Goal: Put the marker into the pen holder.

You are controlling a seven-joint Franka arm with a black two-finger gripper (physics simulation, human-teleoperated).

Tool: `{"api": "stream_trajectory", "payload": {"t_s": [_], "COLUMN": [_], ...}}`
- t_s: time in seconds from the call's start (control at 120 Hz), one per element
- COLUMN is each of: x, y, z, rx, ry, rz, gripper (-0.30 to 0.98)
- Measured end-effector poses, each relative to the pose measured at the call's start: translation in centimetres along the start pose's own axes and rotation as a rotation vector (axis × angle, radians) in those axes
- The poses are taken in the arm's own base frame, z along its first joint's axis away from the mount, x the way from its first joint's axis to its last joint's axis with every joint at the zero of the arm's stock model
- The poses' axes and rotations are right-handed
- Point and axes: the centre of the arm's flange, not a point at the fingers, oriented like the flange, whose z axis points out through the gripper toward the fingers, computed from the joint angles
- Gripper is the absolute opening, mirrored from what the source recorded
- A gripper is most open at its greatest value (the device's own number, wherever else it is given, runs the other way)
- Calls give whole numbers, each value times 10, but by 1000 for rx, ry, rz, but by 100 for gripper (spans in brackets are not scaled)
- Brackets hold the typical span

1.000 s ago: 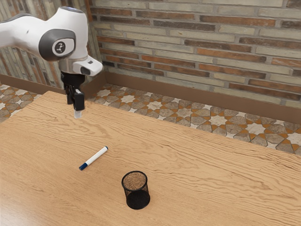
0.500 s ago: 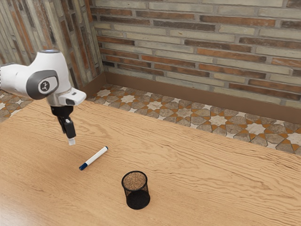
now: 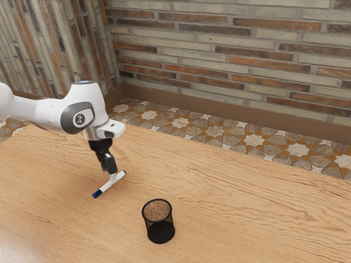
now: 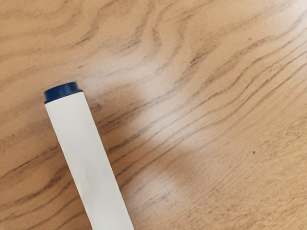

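Note:
In the exterior view my gripper (image 3: 113,176) points down at the white marker (image 3: 108,188), its tips overlapping the marker's upper half in the picture; whether they touch it I cannot tell. The marker lies slanted on the table, its dark blue cap toward the exterior view's lower left. In the wrist view the white marker (image 4: 88,158) is close under the hand, showing its small blue end plug. The black mesh pen holder (image 3: 159,223) stands upright, apart from the gripper and marker, toward the exterior view's lower middle.
The wooden table (image 3: 236,203) extends around the marker and pen holder. Beyond its far edge are a patterned tile floor (image 3: 214,131) and a brick wall (image 3: 230,60).
My hand has come down and then across toward the exterior view's right, from above the table's far left to the marker. Marker and pen holder have not moved.

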Motion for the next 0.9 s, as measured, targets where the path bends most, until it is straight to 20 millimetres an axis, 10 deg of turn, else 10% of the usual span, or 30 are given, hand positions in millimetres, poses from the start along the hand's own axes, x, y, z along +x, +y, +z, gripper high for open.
{"api": "stream_trajectory", "payload": {"t_s": [0.45,0.9], "x": [26,34], "y": [-25,-27], "z": [14,30], "rx": [-9,-30], "ry": [27,16], "rz": [-61,-92], "gripper": [22,7]}}
